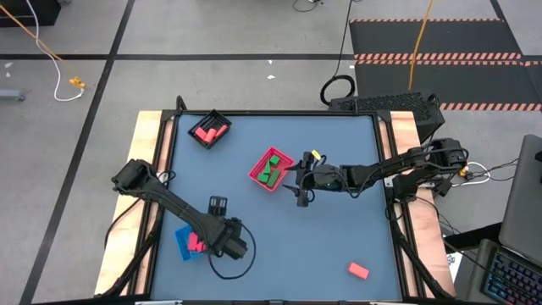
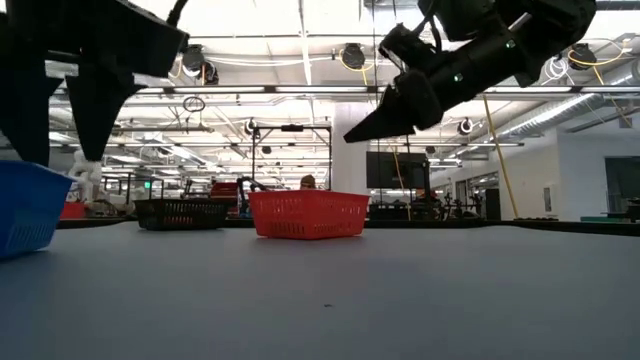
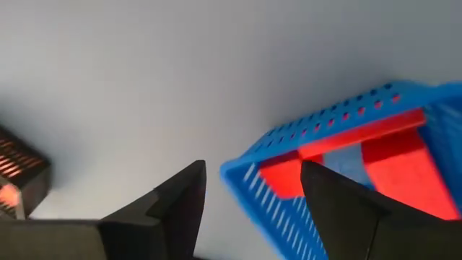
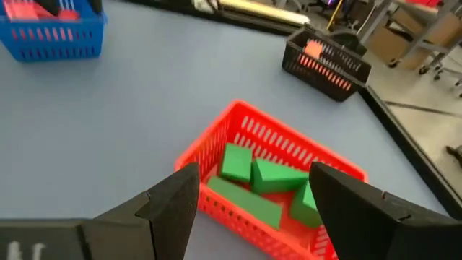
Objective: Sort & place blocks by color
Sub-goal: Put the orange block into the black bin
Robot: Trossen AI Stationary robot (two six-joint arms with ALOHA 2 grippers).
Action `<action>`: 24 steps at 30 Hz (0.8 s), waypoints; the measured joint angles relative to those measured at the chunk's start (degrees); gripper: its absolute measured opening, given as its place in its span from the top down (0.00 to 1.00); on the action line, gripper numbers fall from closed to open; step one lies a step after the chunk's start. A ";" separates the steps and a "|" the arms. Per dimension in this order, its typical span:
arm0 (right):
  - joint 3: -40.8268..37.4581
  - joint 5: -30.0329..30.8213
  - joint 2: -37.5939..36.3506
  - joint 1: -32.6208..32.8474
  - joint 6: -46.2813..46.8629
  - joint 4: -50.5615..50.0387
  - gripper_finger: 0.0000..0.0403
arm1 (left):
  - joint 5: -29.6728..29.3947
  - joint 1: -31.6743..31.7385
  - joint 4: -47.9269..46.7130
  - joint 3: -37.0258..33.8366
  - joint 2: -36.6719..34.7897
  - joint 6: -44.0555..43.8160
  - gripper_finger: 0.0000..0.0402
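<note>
Green blocks (image 4: 253,180) first: several chunky oblong pieces piled together in the red tray (image 1: 273,170), which sits near the middle of the table (image 1: 339,246), toward the far side. Red-pink blocks are spread over three spots. Three lie in the black tray (image 1: 210,130) at the far left corner, a few more show in the blue tray (image 3: 339,137) at the near left edge, bright red behind its perforated wall, and one lone red block (image 1: 358,270) lies flat on the bare table, near the front right, well apart from everything else.

Now the left gripper (image 3: 253,195): it hangs right at the blue tray, one dark finger outside the tray's wall, the other over its inside, the corner of the tray showing between them. The fingers stand part-way apart, and nothing is pinched between them that I can see.

The right gripper (image 4: 253,209) hovers just beside the red tray, on its right in the high view, looking down at the green pile. Its fingers are spread wide with nothing in them. In the low view it is clearly up off the table.

Between the trays the blue-grey table surface lies bare, and nothing stands between the right gripper and the red tray.
</note>
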 joint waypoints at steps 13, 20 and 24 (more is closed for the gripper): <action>0.04 -0.12 -1.33 0.00 0.61 -1.73 0.36 | -15.04 4.08 -5.35 2.61 -0.02 2.09 0.43; 0.02 -0.14 -1.31 0.00 0.66 -3.12 0.36 | -14.29 10.47 -7.30 -2.66 -0.02 2.20 0.43; 0.02 -0.16 -1.31 0.02 0.66 -3.82 0.36 | -14.14 12.61 -11.69 -7.74 -2.05 -1.00 0.43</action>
